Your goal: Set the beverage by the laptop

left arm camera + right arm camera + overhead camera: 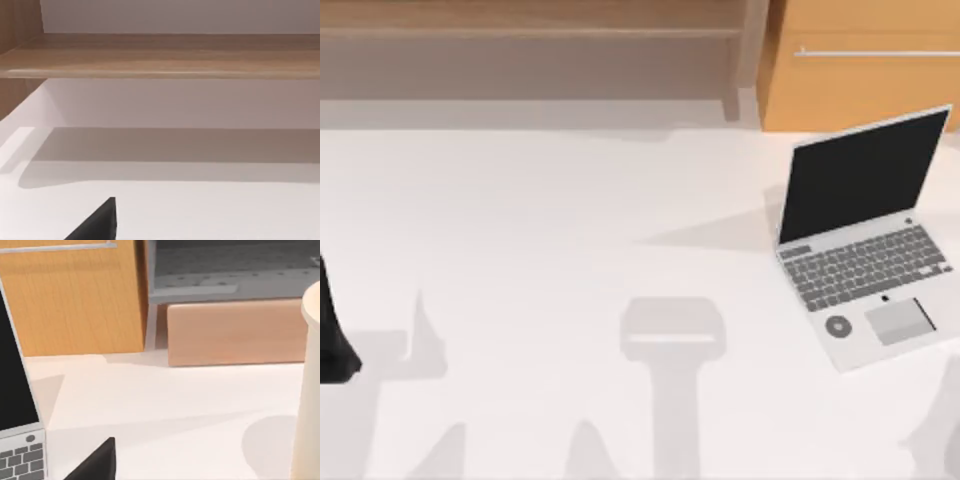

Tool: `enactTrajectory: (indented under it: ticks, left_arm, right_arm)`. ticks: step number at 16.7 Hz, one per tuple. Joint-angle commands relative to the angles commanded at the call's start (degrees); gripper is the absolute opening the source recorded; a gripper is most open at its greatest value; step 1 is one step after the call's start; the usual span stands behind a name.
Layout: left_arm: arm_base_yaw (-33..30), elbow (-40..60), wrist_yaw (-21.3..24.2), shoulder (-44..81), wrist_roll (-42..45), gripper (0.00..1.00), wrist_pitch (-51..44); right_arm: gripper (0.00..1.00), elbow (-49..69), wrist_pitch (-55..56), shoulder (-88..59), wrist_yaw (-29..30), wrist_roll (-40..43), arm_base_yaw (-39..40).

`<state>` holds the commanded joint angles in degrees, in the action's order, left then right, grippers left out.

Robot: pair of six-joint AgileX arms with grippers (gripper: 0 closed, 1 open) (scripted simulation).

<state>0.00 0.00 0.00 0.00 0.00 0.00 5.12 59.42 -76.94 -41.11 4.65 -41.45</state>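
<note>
The laptop (868, 250) stands open at the table's right side, silver-grey with a black screen facing the front, and its screen edge and keys (17, 440) show in the right wrist view. A cream-white upright cylinder (307, 390), which I take for the beverage, stands on the table, cut off by the picture's edge, well apart from the laptop. A black piece of my right gripper (97, 465) sits low over the table between the two. My left arm (332, 335) is parked at the table's left edge, and a black piece of its gripper (97, 225) hangs above bare table.
A wooden shelf (530, 35) runs along the back left. An orange-brown cabinet (865, 75) with a metal handle stands behind the laptop. A pale wooden block (235, 332) lies beyond the table in the right wrist view. The white table (570, 220) is bare from left to middle.
</note>
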Motion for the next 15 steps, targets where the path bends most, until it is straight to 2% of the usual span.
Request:
enactTrajectory:
  ticks: [4, 7, 15]
  left_arm:
    - [0.0, 0.0, 0.0, 0.0, 0.0, 1.00, 0.0]
    - [0.0, 0.0, 0.0, 0.0, 0.0, 1.00, 0.0]
    - [0.0, 0.0, 0.0, 0.0, 0.0, 1.00, 0.0]
  right_arm:
    - [1.00, 1.2, 13.6, -15.1, -8.4, 0.8, -9.1]
    - [1.00, 2.7, 20.4, -21.3, -12.6, 2.0, -14.0]
    - [1.00, 3.9, 22.6, -23.3, -13.7, 2.8, -15.6]
